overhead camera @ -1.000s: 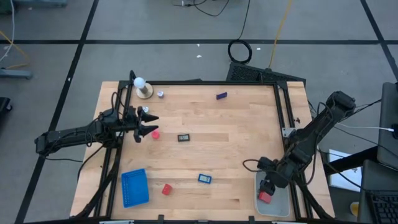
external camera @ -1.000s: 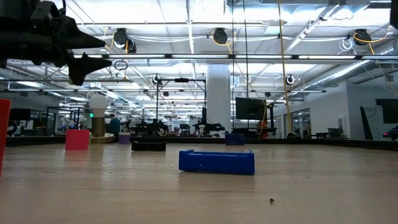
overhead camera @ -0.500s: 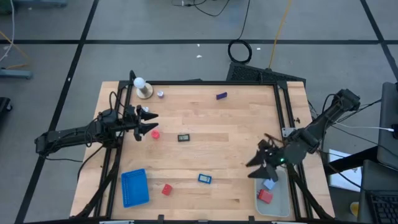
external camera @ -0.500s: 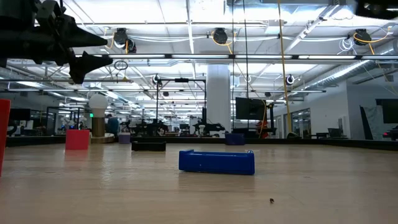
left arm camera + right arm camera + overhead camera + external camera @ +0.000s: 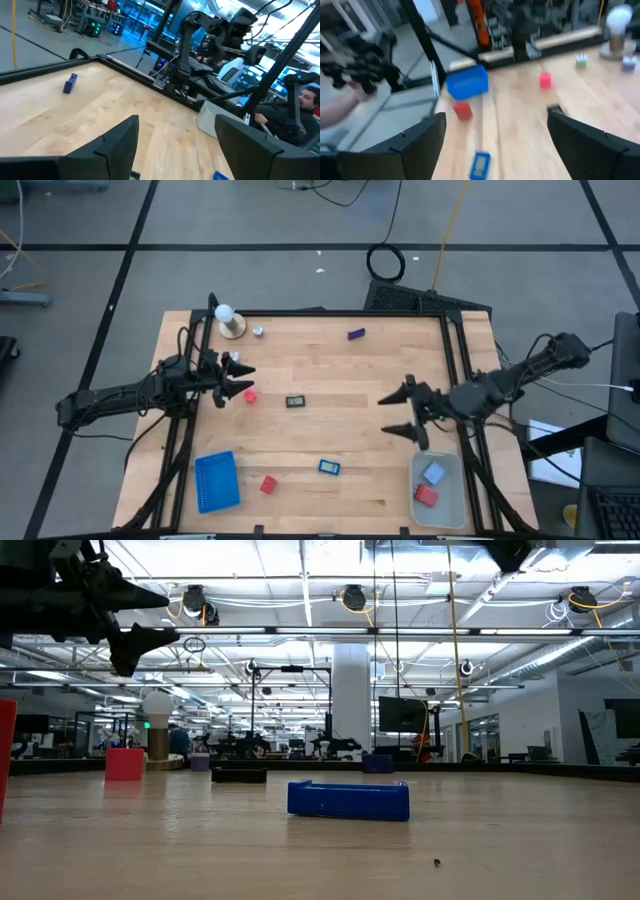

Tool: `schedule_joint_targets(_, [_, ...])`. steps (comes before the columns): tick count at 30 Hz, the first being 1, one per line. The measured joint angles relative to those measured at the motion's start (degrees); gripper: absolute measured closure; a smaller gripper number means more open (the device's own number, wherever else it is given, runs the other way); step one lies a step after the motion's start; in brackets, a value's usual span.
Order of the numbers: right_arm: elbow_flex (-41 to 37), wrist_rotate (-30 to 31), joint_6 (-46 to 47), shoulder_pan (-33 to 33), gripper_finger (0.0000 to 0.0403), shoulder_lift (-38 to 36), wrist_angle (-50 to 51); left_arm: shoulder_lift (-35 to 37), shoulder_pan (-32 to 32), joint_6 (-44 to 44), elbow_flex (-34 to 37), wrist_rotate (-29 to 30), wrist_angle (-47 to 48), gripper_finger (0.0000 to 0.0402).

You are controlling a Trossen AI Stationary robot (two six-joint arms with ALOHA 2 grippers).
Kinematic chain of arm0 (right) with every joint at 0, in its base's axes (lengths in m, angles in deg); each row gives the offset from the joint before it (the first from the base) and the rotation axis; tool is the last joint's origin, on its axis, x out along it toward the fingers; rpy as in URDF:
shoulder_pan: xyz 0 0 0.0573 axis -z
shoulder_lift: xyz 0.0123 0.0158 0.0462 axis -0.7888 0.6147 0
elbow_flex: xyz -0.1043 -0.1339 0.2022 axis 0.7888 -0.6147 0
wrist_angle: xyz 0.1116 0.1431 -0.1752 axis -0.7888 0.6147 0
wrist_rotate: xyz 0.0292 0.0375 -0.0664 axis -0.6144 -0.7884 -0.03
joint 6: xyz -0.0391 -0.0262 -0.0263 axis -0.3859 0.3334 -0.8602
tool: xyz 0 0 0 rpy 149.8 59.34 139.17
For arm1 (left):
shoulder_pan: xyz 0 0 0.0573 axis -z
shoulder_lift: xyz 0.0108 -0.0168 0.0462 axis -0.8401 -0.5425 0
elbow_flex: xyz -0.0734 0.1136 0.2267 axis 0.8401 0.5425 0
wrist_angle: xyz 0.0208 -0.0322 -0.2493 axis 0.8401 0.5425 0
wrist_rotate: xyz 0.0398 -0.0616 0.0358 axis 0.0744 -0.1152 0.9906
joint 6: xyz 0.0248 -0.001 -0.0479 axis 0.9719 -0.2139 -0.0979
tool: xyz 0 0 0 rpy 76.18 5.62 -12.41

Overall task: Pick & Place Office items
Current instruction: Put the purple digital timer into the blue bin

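- Presently, the pale translucent bin (image 5: 438,491) sat at the near right corner of the bench (image 5: 380,380) and held two items: a pale-blue piece (image 5: 433,473) and a red block (image 5: 427,496) just beside it.
- The blue ribbed tray (image 5: 216,481) lay at the near left of the bench; nothing could be made out inside it.
- Loose on the bench were a red block (image 5: 268,484) just beside the tray, a blue piece (image 5: 329,467) near the front middle, a black rectangular piece (image 5: 295,401) at centre, a dark blue piece (image 5: 356,334) toward the far edge, and a red block (image 5: 249,395) at the left.
- The right pincer (image 5: 406,413) was above the bench, just beyond the bin, fingers apart and holding nothing.
- The left pincer (image 5: 236,381) hung over the left red block, fingers apart and empty.
- A white ball on a tan base (image 5: 230,321) stood at the far left corner.
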Motion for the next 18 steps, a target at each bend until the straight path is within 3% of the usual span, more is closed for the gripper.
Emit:
schedule_joint_targets(3, [-0.02,-8.89,-0.02,8.01,0.0064,0.97,3.61,-0.01,0.01,0.60,0.00,0.07,0.00,0.0142])
schedule_joint_targets(14, [0.68,-32.58,-6.52,33.92,0.0064,6.14,7.99,0.00,0.02,0.68,0.00,0.09,0.00,0.0142])
schedule_joint_targets(18, [7.61,-35.03,-13.94,39.49,0.0064,12.13,15.76,-0.01,0.01,1.88,0.00,0.09,0.00,0.0142])
